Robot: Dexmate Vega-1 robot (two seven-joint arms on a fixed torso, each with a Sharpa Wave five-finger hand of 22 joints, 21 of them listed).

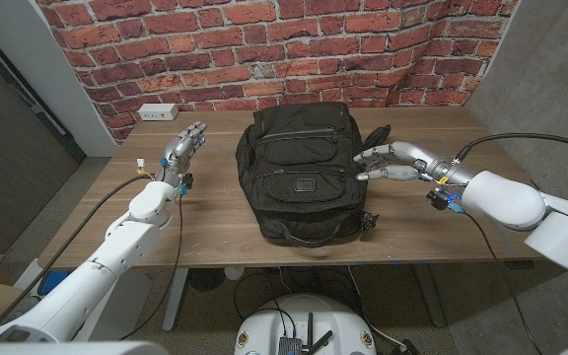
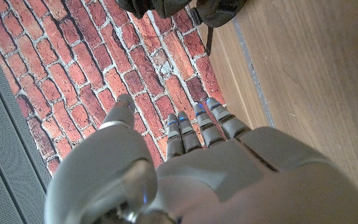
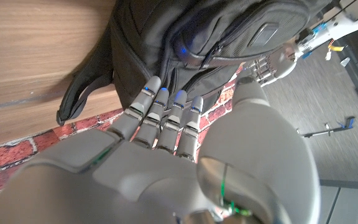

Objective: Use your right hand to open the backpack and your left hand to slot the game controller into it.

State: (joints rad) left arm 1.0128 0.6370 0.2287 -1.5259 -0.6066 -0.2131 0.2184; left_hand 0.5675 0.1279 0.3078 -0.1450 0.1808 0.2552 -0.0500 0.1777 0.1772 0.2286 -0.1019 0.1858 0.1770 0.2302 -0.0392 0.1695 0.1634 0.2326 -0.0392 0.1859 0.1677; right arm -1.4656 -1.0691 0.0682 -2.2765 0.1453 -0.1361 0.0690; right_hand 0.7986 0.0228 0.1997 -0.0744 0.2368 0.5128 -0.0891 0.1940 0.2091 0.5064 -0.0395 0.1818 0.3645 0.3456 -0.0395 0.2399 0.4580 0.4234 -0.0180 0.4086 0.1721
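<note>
Right hand [image 1: 388,161], fingers apart and empty, reaches the black fabric backpack [image 1: 299,173] at frame centre, apparently for opening. Left hand [image 1: 181,150], centre-left, waits empty with fingers extended.

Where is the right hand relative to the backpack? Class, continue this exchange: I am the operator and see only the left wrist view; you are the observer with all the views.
Observer: In the head view the right hand reaches to the backpack from its right side, fingers stretched toward the fabric; I cannot tell if they touch.
Operator: Is the bag upright?
Observer: No, it lies on the wooden table, front pocket facing up.
Operator: And my left hand?
Observer: The left hand is apart from the bag, off its left side, fingers extended, holding nothing.
</note>
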